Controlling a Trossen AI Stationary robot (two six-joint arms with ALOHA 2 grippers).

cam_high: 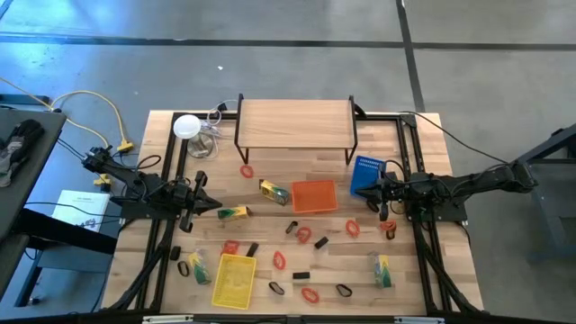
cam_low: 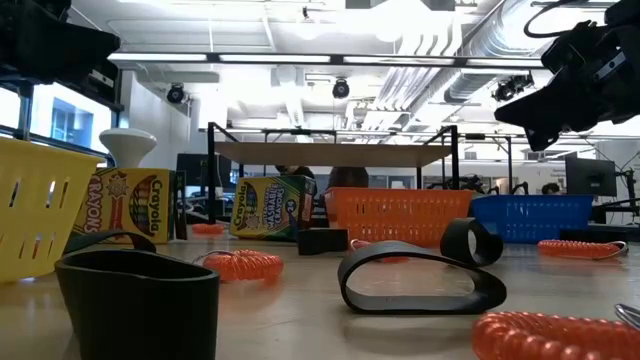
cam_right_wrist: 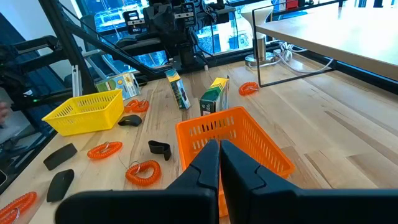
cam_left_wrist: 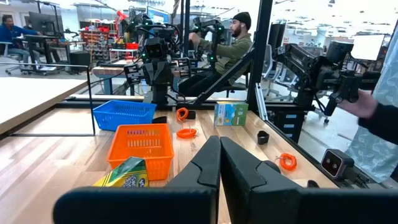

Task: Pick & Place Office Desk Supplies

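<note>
- Nearest the low camera lie a black curved clip (cam_low: 138,300) and a red coiled band (cam_low: 560,335) on my wooden table (cam_high: 423,270).
- My left gripper (cam_high: 209,208) hovers at the table's left side, fingers pressed together, holding nothing; a yellow-green crayon pack (cam_high: 236,213) lies just beside its tip.
- A yellow plastic basket (cam_high: 234,280) sits near the front edge, with red bands and black clips scattered from it toward the right.
- An orange plastic basket (cam_high: 314,196) sits mid-table, a second crayon pack (cam_high: 274,191) beside it.
- A blue plastic basket (cam_high: 364,175) stands further right.
- My right gripper (cam_high: 374,193) hangs beside the blue basket, fingers closed and empty.
</note>
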